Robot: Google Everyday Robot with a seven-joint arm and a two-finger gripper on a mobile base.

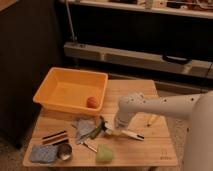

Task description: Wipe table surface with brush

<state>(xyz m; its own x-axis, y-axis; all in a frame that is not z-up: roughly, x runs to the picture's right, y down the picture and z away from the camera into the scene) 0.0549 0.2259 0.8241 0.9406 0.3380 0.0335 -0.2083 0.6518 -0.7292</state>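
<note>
The brush (126,134) lies low on the table surface (150,150). Its white handle runs to the right and ends in a dark mark, and its dark head points left near the middle of the table. My gripper (116,128) comes in from the right on a white arm. It is shut on the brush handle just behind the head and presses it onto the wood.
An orange-yellow tub (52,95) with an orange ball (92,102) stands at the back left. In front of it lie a grey cloth (81,125), dark strips (55,137), a blue sponge (40,153), a silver-handled utensil (90,147) and a green block (104,153).
</note>
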